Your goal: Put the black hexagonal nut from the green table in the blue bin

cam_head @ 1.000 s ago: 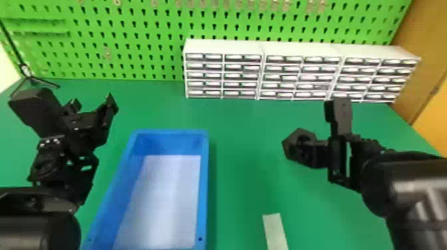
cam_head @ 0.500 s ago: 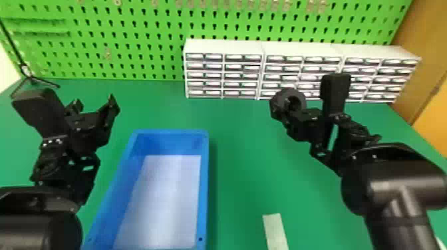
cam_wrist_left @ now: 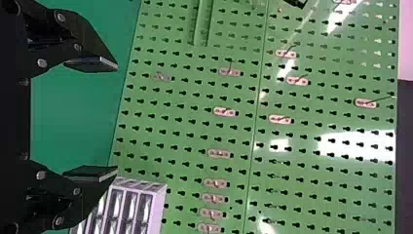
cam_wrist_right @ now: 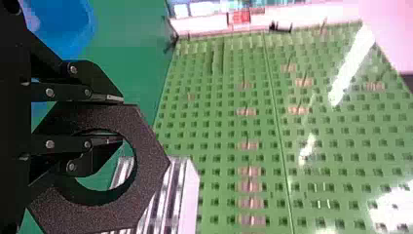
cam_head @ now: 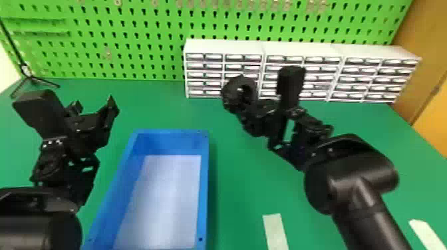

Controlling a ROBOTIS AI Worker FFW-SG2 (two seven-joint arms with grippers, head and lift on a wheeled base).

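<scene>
In the head view, my right gripper is raised above the table, right of the blue bin, shut on the black hexagonal nut. The right wrist view has the nut large, with one finger of the right gripper inside its hole and the other at its outer edge. My left gripper is parked beyond the bin's left side, holding nothing. Seen from the left wrist, the left gripper has its fingers wide apart. The bin's visible floor is pale and bare.
White drawer units line the back of the green table, before a green pegboard. A thin black stand is at the back left. Pale strips lie on the table at the front right.
The right gripper, with the nut in it, has risen and swung left, and the nut has turned so its hole faces the head camera. The left arm has barely moved.
</scene>
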